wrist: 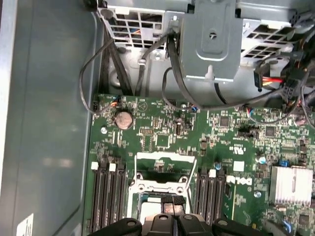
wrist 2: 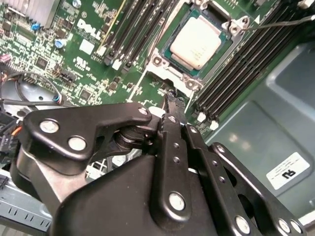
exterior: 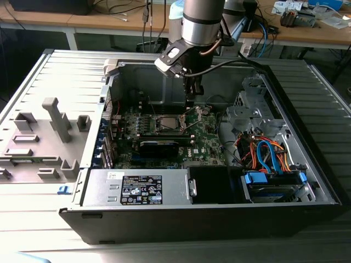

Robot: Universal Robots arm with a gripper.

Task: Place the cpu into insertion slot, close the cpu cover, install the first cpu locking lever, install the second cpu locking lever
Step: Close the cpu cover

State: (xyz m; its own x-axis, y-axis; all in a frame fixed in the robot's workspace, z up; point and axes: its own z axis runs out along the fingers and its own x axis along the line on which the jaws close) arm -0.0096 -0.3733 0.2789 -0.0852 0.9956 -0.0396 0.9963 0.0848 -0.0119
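Gripper (wrist 2: 174, 102), closed tight with nothing held, hangs just beside the slot (wrist 2: 238, 25), where the cpu (wrist 2: 199, 42) lies seated; a white printed label (wrist 2: 288, 170) is on the case wall (wrist 2: 290, 88).

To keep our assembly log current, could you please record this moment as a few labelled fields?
cpu: seated in the insertion slot, pale face up
cpu cover: open, folded back from the slot, not over the cpu
claw: shut, tips low beside the slot's corner; contact cannot be told
motherboard: green, memory slots on both sides of the socket
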